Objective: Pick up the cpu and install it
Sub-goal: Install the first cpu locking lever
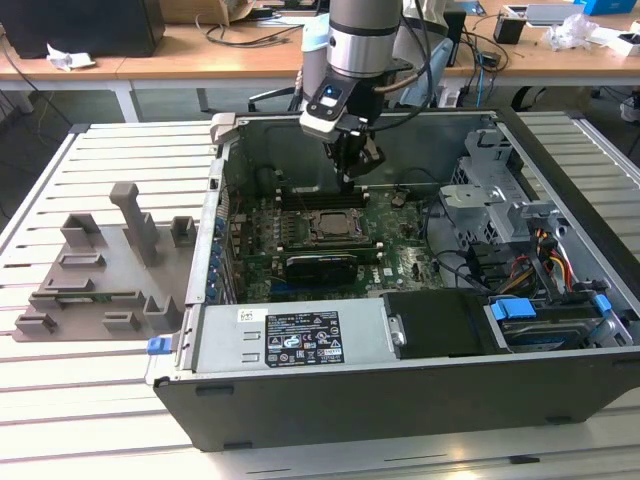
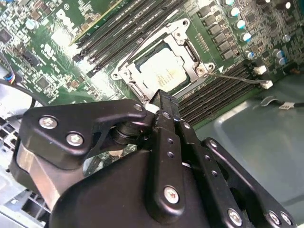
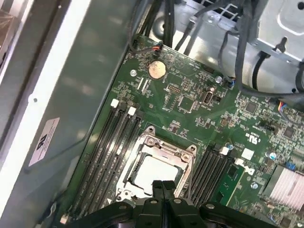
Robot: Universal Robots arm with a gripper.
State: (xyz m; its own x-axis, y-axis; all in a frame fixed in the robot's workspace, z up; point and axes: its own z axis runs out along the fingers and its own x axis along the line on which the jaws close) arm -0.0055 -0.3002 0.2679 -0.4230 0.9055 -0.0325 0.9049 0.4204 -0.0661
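Gripper (image 3: 163, 184) fingers pressed together, hiding one edge of cpu (image 3: 149, 172): flat, silvery square seated inside metal socket frame (image 3: 166, 144).

The motherboard (image 3: 190, 102) is green, the cpu (image 3: 153, 172) silvery-grey and pale-rimmed, the gripper (image 3: 163, 185) black, the fixture tray (image 1: 90, 288) plain grey.

bright even light, white glare on the cpu (image 2: 164, 71) and motherboard (image 2: 61, 38) in the second wrist view
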